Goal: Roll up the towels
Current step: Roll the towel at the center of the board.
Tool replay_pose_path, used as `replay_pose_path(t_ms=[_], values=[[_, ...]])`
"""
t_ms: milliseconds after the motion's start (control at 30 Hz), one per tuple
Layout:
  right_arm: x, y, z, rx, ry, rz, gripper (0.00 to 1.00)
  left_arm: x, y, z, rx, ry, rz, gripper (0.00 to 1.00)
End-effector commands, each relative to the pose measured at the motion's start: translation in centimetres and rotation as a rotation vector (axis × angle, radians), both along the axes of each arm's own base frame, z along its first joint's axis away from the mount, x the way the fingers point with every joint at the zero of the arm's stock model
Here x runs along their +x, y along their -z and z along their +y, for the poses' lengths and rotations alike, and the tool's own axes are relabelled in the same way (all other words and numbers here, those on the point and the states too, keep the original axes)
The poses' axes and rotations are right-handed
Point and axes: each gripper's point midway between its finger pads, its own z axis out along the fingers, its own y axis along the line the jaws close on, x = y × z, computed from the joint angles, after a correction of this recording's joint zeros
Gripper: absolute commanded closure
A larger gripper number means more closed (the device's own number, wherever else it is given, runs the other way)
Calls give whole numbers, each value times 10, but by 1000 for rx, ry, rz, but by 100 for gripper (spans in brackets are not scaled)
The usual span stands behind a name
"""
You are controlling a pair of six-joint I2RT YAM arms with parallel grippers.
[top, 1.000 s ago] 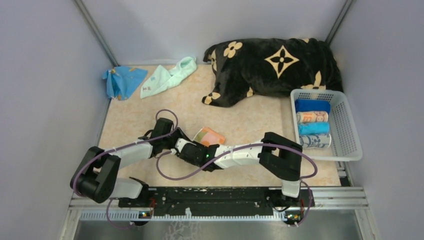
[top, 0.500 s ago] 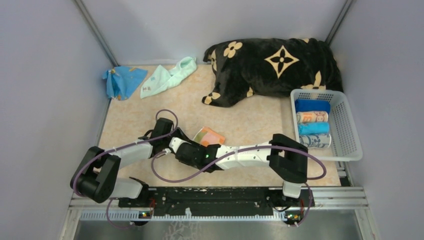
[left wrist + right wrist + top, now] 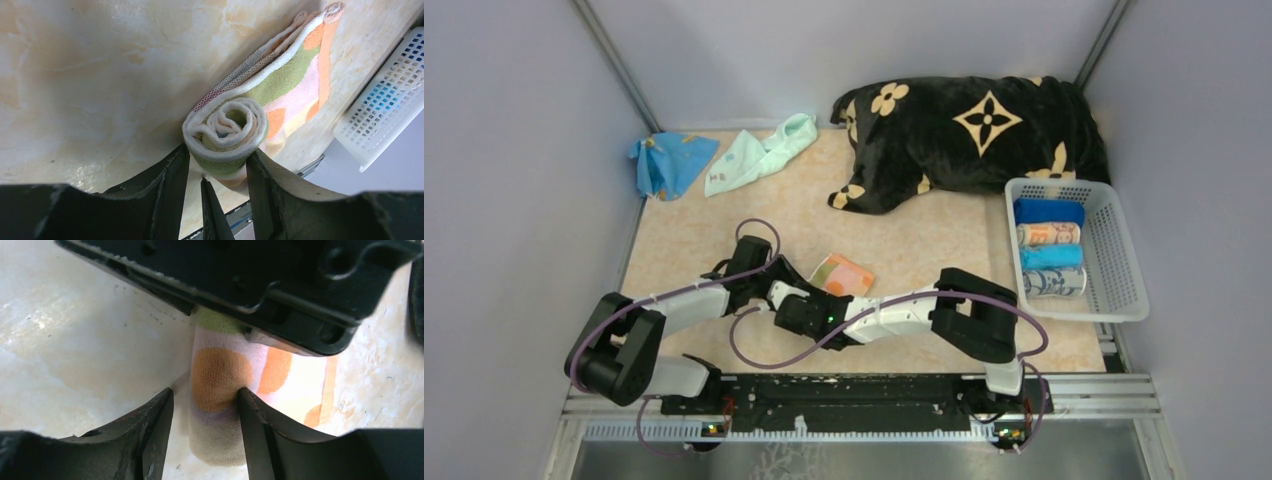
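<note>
Far left on the marbled beige desk (image 3: 714,235) lie two loose thin cloths: a crumpled blue towel (image 3: 667,162) and, just right of it, a mint green towel (image 3: 759,155) in a long rumpled strip. Near the middle lies a third, the partly rolled towel (image 3: 842,273), soft terry in orange, green and pink patches, with a tight spiral at its near-left end and a flat folded tail running far-right. The left gripper (image 3: 216,152) has its black jaws closed against both sides of that spiral's end. The right gripper (image 3: 205,391) straddles the same roll further along, jaws parted, one finger against the cloth and the other just clear of it. Far right sits one plush black blanket (image 3: 969,135) with beige flower motifs, bunched into a mound. Near it, a white plastic lattice basket (image 3: 1124,250) holds four rolled towels (image 3: 1048,235), cylinders laid side by side.
</note>
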Motion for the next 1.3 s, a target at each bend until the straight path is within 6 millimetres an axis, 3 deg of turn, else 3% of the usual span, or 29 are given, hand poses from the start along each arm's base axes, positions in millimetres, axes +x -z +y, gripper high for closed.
replay_pose_path(t_ms=[0, 133, 300, 367, 500, 633, 767, 967, 1267], values=[[10, 22, -25, -34, 53, 42, 50, -21, 38, 32, 181, -20, 101, 47], [7, 31, -30, -31, 28, 95, 55, -15, 32, 30, 185, -5, 81, 45], [-2, 42, -31, 24, 13, 259, 82, -6, 10, 30, 171, -16, 19, 35], [-13, 37, -23, 105, -22, 373, 91, -6, 1, 35, 178, -35, -4, 30], [-36, 8, 2, 348, -107, 674, 99, -9, -17, 48, 196, -70, -60, 23], [-45, -18, 14, 545, -157, 935, 99, -19, -28, 51, 170, -72, -104, 19], [-35, -32, 14, 735, -134, 1138, 99, -25, -38, 41, 85, -32, -153, 18], [-9, -15, 0, 813, 0, 1277, 97, -26, -42, 17, -49, 20, -149, 21], [7, 7, -9, 775, 121, 1279, 89, -10, -15, 11, -12, 9, -84, 32]])
